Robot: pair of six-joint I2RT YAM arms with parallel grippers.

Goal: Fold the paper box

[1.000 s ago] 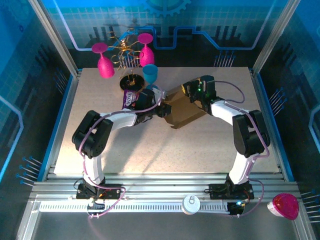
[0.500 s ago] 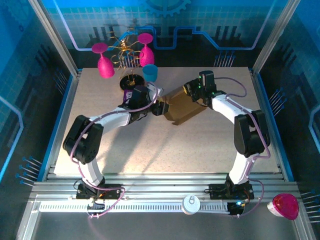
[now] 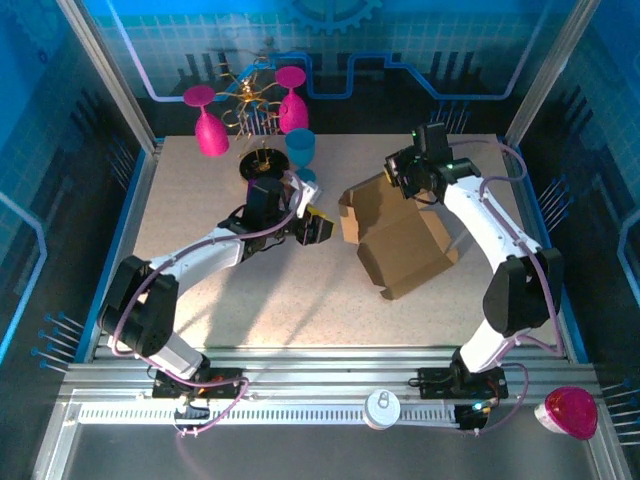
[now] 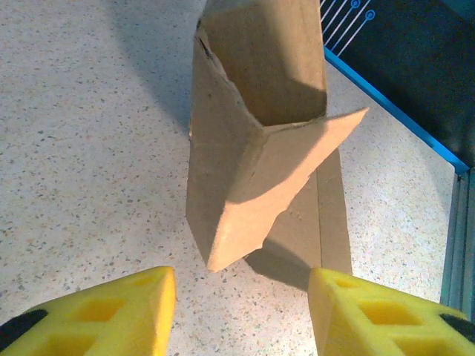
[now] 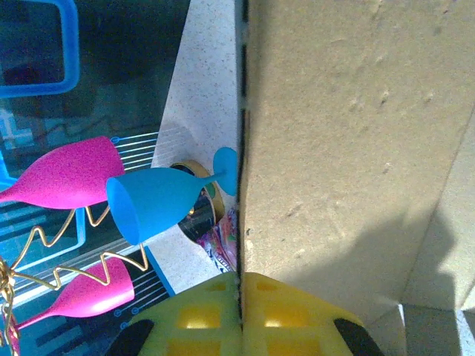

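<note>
The paper box point(image 3: 398, 238) is plain brown cardboard, lying partly opened right of the table's middle, with one flap raised at its left end. My right gripper point(image 3: 407, 180) is shut on the box's far edge; in the right wrist view the yellow fingers point(image 5: 289, 311) pinch a thin panel point(image 5: 349, 148) edge-on. My left gripper point(image 3: 318, 228) stands open just left of the box, apart from it. In the left wrist view the pointed flap point(image 4: 274, 178) hangs ahead of the spread yellow fingers point(image 4: 126, 308), with bare table between them.
At the back left stand a gold wire rack point(image 3: 255, 100) with two pink glasses point(image 3: 207, 125), a blue glass point(image 3: 300, 148) and a black round base point(image 3: 262, 163). A purple snack packet point(image 5: 223, 245) lies near the base. Blue rails point(image 4: 393, 111) edge the table.
The left gripper has let go of the box, opened and risen. The right gripper has carried the box rightward, and it has spread open.
</note>
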